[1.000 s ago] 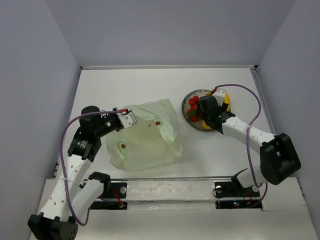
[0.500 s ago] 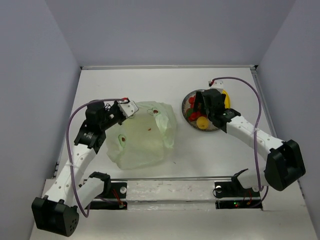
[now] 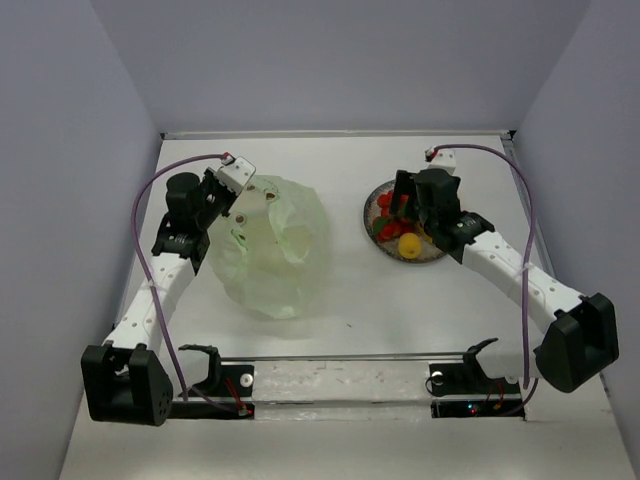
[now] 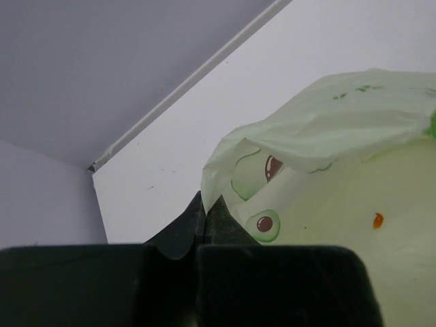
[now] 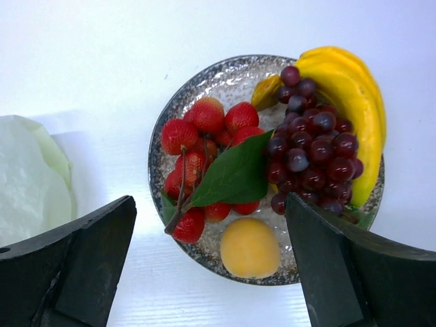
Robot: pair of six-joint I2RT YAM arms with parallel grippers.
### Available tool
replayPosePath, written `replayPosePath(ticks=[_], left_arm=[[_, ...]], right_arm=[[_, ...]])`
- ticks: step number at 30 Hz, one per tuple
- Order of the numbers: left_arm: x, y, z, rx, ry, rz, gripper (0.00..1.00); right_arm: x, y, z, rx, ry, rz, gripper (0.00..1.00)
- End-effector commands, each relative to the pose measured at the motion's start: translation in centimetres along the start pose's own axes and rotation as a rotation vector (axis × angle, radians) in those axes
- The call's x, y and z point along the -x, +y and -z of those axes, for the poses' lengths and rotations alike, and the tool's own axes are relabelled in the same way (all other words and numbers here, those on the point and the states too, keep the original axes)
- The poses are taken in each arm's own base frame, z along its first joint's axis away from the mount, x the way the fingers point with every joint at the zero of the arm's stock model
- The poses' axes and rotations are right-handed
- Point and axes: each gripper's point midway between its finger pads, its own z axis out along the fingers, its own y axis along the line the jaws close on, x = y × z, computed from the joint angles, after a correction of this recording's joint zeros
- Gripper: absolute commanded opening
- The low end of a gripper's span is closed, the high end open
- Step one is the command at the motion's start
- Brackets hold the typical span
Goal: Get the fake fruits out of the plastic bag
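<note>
The plastic bag (image 3: 272, 245) lies slumped at the left, pale yellow-green and translucent with small dark red marks. My left gripper (image 3: 228, 200) is shut on its upper edge; the left wrist view shows the fingertips (image 4: 206, 204) pinching a fold of the bag (image 4: 340, 170). The fake fruits lie on the grey speckled plate (image 5: 204, 75): red berry cluster (image 5: 204, 136), purple grapes (image 5: 313, 157), banana (image 5: 347, 102) and yellow-orange round fruit (image 5: 250, 246). My right gripper (image 5: 210, 203) hangs open and empty above the plate (image 3: 420, 258). I see no fruit inside the bag.
White table with grey walls on three sides; a rail runs along the near edge by the arm bases. The bag's right edge (image 5: 27, 177) lies a short way left of the plate.
My left gripper has pulled the bag's edge toward the far left. The yellow-orange fruit now lies on the plate, and my right gripper has drawn back above it.
</note>
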Motion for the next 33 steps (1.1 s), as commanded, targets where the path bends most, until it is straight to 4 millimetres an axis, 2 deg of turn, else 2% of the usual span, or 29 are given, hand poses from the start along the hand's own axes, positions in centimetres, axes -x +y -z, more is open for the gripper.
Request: replayPosePath(ticks=[1,4,5,7,8,9,11,12,13,14,15,16,18,19,20,21,22,23,24,25,26,27,29,33], left_arm=[[4.3,2.6,-0.5,0.066,-0.126,0.001,0.0],[4.6,2.4,-0.9,0.052,-0.144,0.019,0.0],[4.5,2.5,-0.9,0.062,-0.14,0.031,0.0],[4.2,2.8,-1.0,0.078,-0.128,0.034,0.13],[4.2,2.9,-0.9,0.087,-0.125,0.035,0.23],[4.1,3.2,-0.7,0.104,-0.119,0.042,0.51],[4.0,3.0,-0.4,0.098,-0.11,0.053,0.7],[4.1,3.0,-0.2,0.094,-0.109,0.062,0.89],[4.5,2.9,0.2,0.09,-0.115,0.066,0.97],[4.4,2.6,0.4,0.072,-0.101,0.075,0.99],[5.3,2.9,0.8,0.073,-0.11,0.082,0.99],[5.3,2.7,1.3,0.06,-0.091,0.11,0.99],[8.0,3.7,2.6,0.068,-0.125,0.123,0.99],[7.9,3.2,3.2,0.041,-0.091,0.153,0.99],[8.8,3.0,3.8,0.012,-0.1,0.159,0.99],[11.2,3.6,4.9,0.003,-0.141,0.15,0.99],[12.0,3.3,5.8,-0.023,-0.15,0.149,0.99],[12.1,1.9,6.6,-0.098,-0.134,0.155,0.99],[14.0,2.3,7.9,-0.105,-0.168,0.14,0.99],[13.7,1.4,8.7,-0.15,-0.137,0.144,0.99],[13.9,1.3,9.2,-0.154,-0.13,0.147,0.99],[14.6,1.9,10.0,-0.134,-0.135,0.138,0.99],[14.0,2.4,10.5,-0.097,-0.096,0.147,0.99],[10.5,6.2,10.7,0.116,0.038,0.156,0.99]], right_arm=[[4.8,-2.4,1.2,-0.074,-0.099,-0.05,0.96],[5.4,-4.3,1.3,-0.119,-0.094,-0.068,0.96],[5.9,-5.7,1.3,-0.15,-0.092,-0.081,0.96],[6.3,-7.4,1.4,-0.187,-0.092,-0.103,0.99],[6.4,-8.4,1.4,-0.209,-0.09,-0.113,0.99],[6.5,-10.4,1.3,-0.243,-0.076,-0.134,1.0],[5.8,-12.2,1.0,-0.267,-0.037,-0.153,1.0],[5.7,-14.3,0.8,-0.312,-0.026,-0.176,1.0],[5.4,-15.2,0.7,-0.328,-0.012,-0.185,1.0],[4.8,-15.9,0.7,-0.337,0.015,-0.195,1.0],[4.3,-16.7,0.5,-0.354,0.03,-0.204,1.0],[3.9,-18.2,0.5,-0.388,0.043,-0.228,1.0],[3.1,-19.3,0.4,-0.409,0.072,-0.255,1.0],[2.6,-20.6,0.4,-0.439,0.085,-0.277,1.0],[2.3,-21.2,0.4,-0.45,0.093,-0.29,1.0],[1.9,-21.7,0.4,-0.453,0.104,-0.304,1.0],[1.6,-22.1,0.3,-0.46,0.112,-0.32,1.0],[1.2,-23.2,0.3,-0.478,0.12,-0.34,1.0],[0.8,-23.3,0.2,-0.469,0.136,-0.349,1.0],[0.5,-23.5,0.1,-0.472,0.145,-0.356,1.0],[0.5,-23.5,0.1,-0.469,0.148,-0.355,1.0],[0.4,-23.4,0.0,-0.464,0.154,-0.354,1.0],[0.5,-23.3,0.0,-0.458,0.156,-0.353,1.0],[1.3,-23.3,0.2,-0.457,0.143,-0.345,1.0]])
